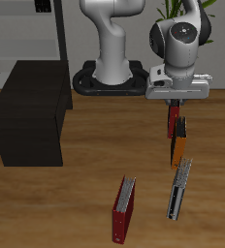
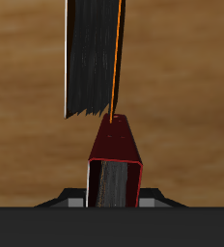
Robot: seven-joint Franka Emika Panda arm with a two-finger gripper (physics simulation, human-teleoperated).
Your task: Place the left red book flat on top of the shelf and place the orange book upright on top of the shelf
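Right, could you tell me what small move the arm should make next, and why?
Probably shut the tool on the red book, if it isn't gripped already. The tool sits right over that book's upper edge, and the wrist view shows the book centred close beneath it, end to end with the orange book. Nothing lies on the shelf yet.

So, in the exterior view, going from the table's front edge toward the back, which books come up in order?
Dark-red book with grey page block, grey-white book, thin orange hardcover book, thin bright-red hardcover book.
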